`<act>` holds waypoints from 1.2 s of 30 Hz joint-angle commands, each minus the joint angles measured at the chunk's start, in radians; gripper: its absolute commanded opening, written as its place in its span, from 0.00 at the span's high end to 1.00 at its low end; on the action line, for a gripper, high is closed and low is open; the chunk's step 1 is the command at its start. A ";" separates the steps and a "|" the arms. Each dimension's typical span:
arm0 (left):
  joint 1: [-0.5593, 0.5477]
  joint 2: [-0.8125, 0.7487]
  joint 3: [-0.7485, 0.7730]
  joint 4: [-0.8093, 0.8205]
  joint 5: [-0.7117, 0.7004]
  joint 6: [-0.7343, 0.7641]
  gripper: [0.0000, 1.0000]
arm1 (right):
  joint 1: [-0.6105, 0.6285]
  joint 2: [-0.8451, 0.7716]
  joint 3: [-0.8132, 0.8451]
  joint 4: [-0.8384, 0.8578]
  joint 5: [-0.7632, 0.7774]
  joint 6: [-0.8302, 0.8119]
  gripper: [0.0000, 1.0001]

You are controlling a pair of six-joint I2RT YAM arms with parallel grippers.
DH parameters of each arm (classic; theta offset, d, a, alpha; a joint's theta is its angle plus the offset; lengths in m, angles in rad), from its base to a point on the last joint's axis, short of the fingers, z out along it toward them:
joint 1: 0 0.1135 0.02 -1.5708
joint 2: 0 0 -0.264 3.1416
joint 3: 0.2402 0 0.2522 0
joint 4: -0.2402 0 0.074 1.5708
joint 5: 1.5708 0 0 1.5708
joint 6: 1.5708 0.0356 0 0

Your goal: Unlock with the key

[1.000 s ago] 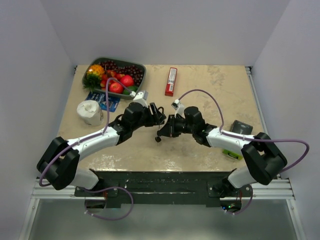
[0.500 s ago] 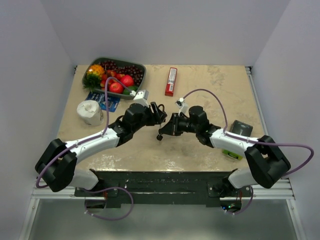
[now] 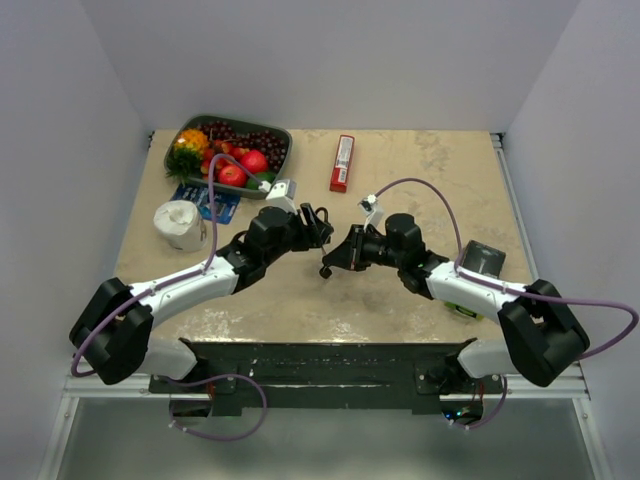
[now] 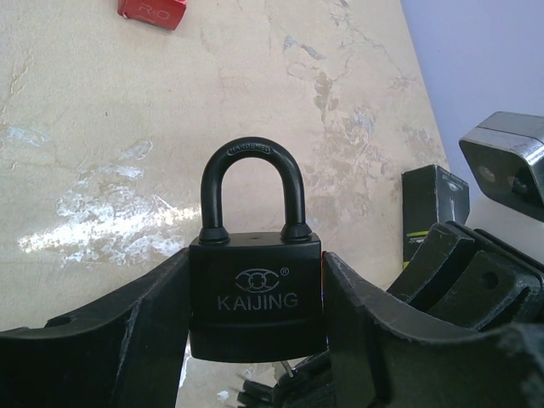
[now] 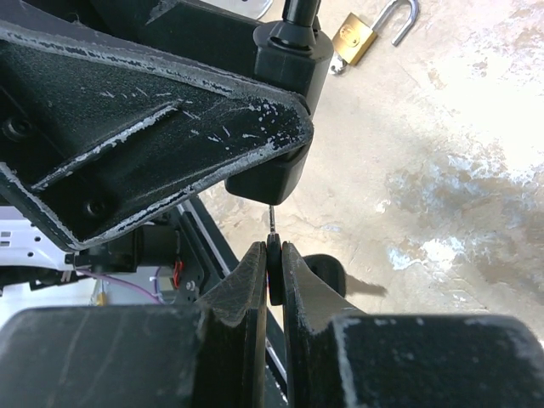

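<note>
My left gripper (image 4: 255, 285) is shut on the body of a black padlock (image 4: 255, 306) marked KAIJING, held above the table with its closed shackle (image 4: 252, 183) pointing away. My right gripper (image 5: 274, 255) is shut on the black head of the key (image 5: 274, 270). The silver blade (image 5: 271, 218) runs from it up to the underside of the padlock (image 5: 272, 170). In the top view the two grippers meet at mid-table, left (image 3: 315, 225) and right (image 3: 338, 256), with the rest of the key bunch (image 3: 324, 271) hanging below.
A small brass padlock (image 5: 357, 36) with an open shackle lies on the table beyond. A fruit tray (image 3: 170, 152), blue packet (image 3: 208, 200) and white roll (image 3: 180, 224) are at the back left. A red packet (image 3: 342, 163) lies at the back, a black box (image 3: 482, 258) at the right.
My right gripper has shifted a little right and away with the key, and the hanging keys moved with it. My left gripper with the padlock has hardly moved.
</note>
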 commanded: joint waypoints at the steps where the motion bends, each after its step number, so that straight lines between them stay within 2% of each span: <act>1: -0.006 -0.043 0.031 0.063 0.013 0.003 1.00 | -0.034 -0.016 -0.005 0.108 0.149 0.007 1.00; 15: -0.006 -0.031 0.030 0.067 0.024 -0.010 1.00 | 0.064 -0.094 -0.102 0.259 0.430 -0.004 1.00; 36: -0.007 -0.012 0.028 0.074 0.056 -0.030 1.00 | 0.131 -0.007 -0.070 0.383 0.555 -0.008 1.00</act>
